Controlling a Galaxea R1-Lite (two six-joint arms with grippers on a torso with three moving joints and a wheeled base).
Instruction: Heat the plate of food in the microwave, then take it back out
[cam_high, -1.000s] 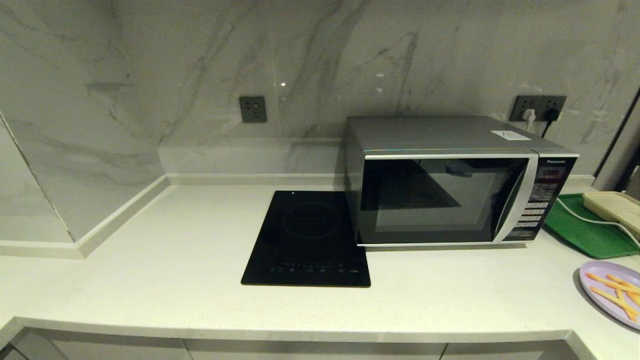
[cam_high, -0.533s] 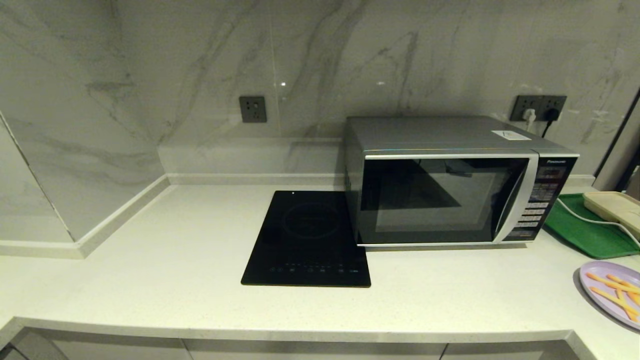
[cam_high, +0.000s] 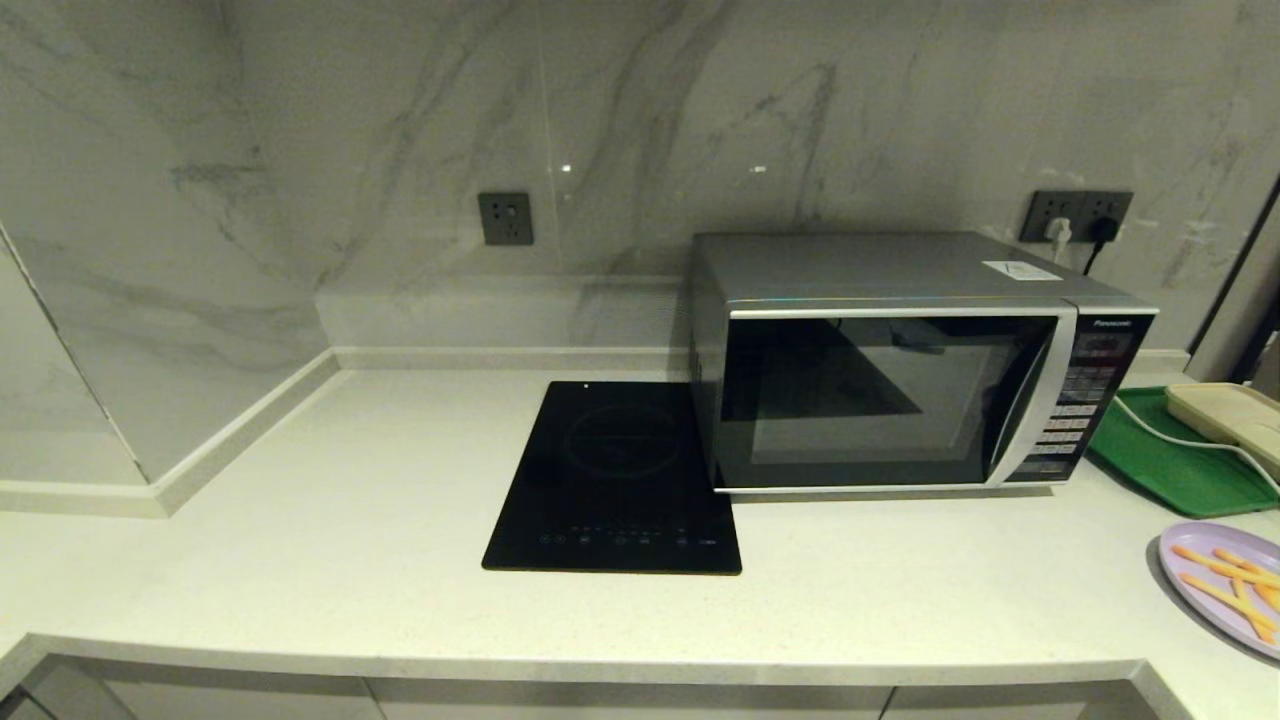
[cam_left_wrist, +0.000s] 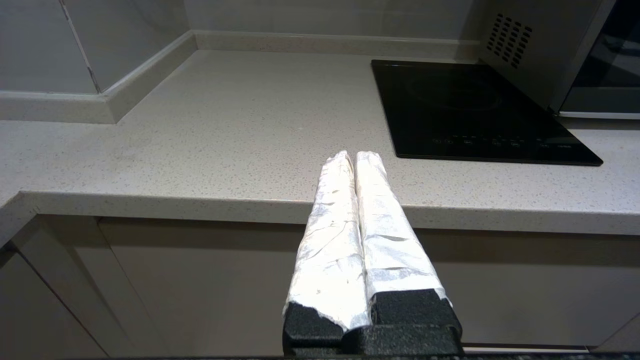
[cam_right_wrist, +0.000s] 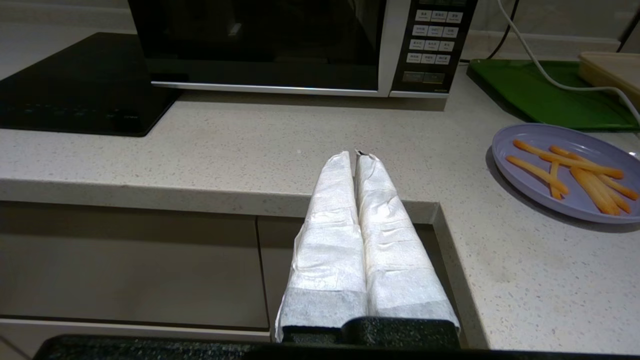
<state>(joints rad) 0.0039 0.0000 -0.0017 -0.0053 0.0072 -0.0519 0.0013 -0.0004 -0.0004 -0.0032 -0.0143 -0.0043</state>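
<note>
The silver-grey microwave (cam_high: 900, 365) stands at the back right of the counter with its dark glass door closed; it also shows in the right wrist view (cam_right_wrist: 300, 45). The lavender plate of food (cam_high: 1225, 583) with orange fries lies at the counter's right edge, partly cut off, and is plain in the right wrist view (cam_right_wrist: 570, 170). My right gripper (cam_right_wrist: 354, 156) is shut and empty, held over the counter's front edge, left of the plate. My left gripper (cam_left_wrist: 352, 156) is shut and empty at the front edge, left of the cooktop. Neither arm shows in the head view.
A flat black cooktop (cam_high: 615, 480) lies left of the microwave. A green tray (cam_high: 1170, 455) with a cream container (cam_high: 1230, 415) and a white cable sits to its right. Wall sockets (cam_high: 1075, 215) are behind. Cabinet fronts (cam_right_wrist: 130, 265) run below the counter.
</note>
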